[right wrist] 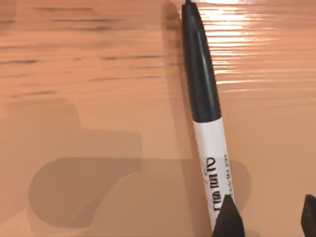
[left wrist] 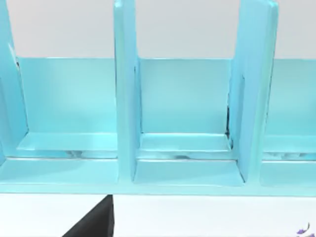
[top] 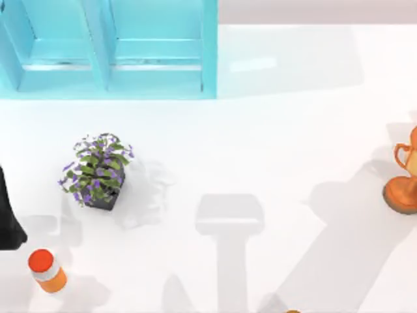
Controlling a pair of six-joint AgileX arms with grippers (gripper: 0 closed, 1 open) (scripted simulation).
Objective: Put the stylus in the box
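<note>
Stylus (right wrist: 207,108) lies flat on an orange-brown surface in the right wrist view, black section away from the camera, white printed barrel nearer. The right gripper (right wrist: 269,219) has its fingers apart, one dark fingertip (right wrist: 228,219) overlapping the barrel's near end. The turquoise box (top: 156,88) stands at the table's far left, a potted plant (top: 98,171) in front of it. The left arm (top: 8,215) sits at the left edge; whether its fingers are parted cannot be told.

Plant (top: 98,171) before open box (top: 208,52)
</note>
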